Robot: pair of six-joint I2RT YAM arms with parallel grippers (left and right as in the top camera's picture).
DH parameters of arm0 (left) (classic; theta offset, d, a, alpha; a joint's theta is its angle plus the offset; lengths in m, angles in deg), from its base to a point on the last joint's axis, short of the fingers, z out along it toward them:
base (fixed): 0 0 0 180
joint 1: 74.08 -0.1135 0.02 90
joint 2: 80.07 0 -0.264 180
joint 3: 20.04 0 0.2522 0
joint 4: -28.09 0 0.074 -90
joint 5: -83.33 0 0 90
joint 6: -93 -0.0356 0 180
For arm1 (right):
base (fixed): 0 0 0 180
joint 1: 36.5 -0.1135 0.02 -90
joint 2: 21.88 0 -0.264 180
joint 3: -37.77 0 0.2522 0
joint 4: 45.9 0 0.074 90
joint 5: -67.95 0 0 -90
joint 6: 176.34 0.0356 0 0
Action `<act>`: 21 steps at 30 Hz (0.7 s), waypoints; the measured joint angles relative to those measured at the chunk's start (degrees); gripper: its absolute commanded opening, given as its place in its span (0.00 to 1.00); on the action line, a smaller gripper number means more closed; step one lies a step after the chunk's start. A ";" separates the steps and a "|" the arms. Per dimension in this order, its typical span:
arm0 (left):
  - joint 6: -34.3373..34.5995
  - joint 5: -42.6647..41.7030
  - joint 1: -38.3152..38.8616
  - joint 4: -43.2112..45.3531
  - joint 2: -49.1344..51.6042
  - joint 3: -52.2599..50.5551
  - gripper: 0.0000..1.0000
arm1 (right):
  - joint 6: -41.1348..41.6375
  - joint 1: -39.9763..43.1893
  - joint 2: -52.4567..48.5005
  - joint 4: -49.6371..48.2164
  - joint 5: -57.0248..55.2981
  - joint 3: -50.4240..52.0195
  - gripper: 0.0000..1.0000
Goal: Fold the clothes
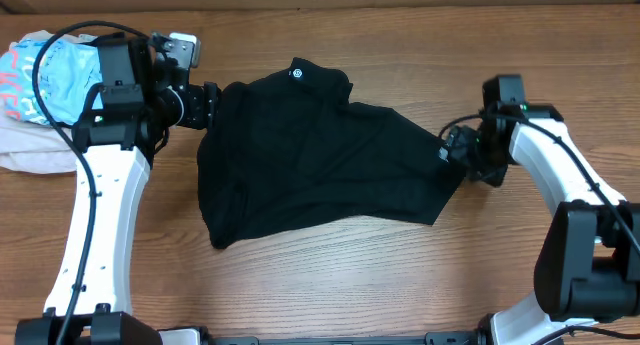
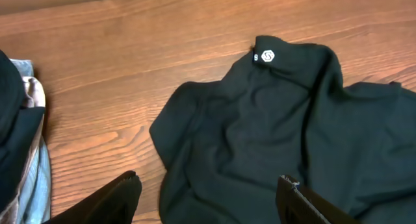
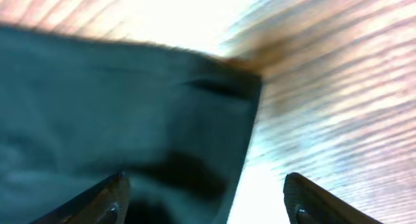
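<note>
Black T-shirt [image 1: 320,160]: one, unfolded and rumpled, lying mid-tabletop [image 1: 400,285], collar toward the far edge.

Overhead: we count two arms. The left end effector [image 1: 212,103] sits at the shirt's left edge; the right end effector [image 1: 452,150] sits at its right edge. We cannot read how far either is open from above. At the far left lies a pile: a dark garment, a light blue one and a whitish one. We cannot rule out more beneath.

Left wrist: both left fingers [image 2: 120,195] are spread wide with nothing gripped. The shirt's edge lies between and ahead of them. One white neck label [image 2: 267,56] shows.

Right wrist: the picture is blurred. The right fingers [image 3: 107,198] are wide apart with the shirt's edge between them, not clamped as far as we can tell.

Risks, our judgement:
- Closing on a rumpled edge may catch several layers, or only the hem, so the cloth slips or bunches when lifted.
- Uneven pulls from the two sides would skew the fold.
- The left arm works close to the pile and could snag it.
</note>
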 measured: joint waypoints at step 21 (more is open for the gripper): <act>0.00 0.28 0.07 -3.37 0.46 0.00 0.68 | 1.53 0.09 -0.83 -36.11 -4.11 12.17 0.04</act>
